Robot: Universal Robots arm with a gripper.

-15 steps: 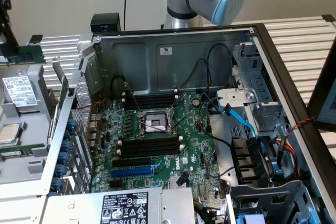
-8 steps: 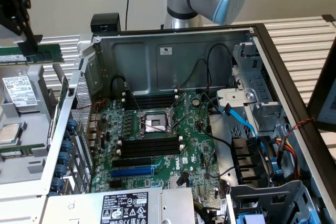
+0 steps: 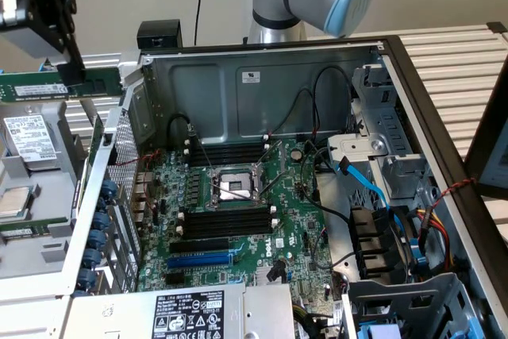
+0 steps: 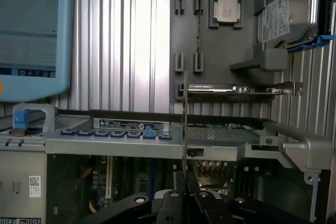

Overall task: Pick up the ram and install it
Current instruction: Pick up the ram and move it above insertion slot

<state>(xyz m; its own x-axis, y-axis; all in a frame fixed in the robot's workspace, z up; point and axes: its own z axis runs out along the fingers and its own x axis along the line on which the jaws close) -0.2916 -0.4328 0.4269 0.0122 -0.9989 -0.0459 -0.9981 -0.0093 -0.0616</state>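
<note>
We see the end effector (image 3: 73,75) at the exterior view's upper left, its fingers clamped on the ram (image 3: 40,89). The ram hangs level in the air, its long edge running across the view. It is outside the computer case (image 3: 206,93), and its near end reaches just to the case's perforated side wall (image 3: 119,156). Below it lies the grey tray (image 3: 28,263) with a hard drive (image 3: 30,136) and a loose processor chip (image 3: 14,200); the ram is apart from both.

In the wrist view we look along the ram's thin edge, a straight line rising from between the closed fingers, with the case's metal rim (image 4: 157,145) crossing behind it.

Inside the case, the black memory slots (image 3: 226,224) lie in two banks, one on either side of the processor socket (image 3: 234,188), and all stand empty. The blue expansion slot (image 3: 200,260) sits just beside the nearer bank. Black cables (image 3: 305,109) droop down the back wall close to the farther bank. The space over the nearer bank is open from above.
</note>
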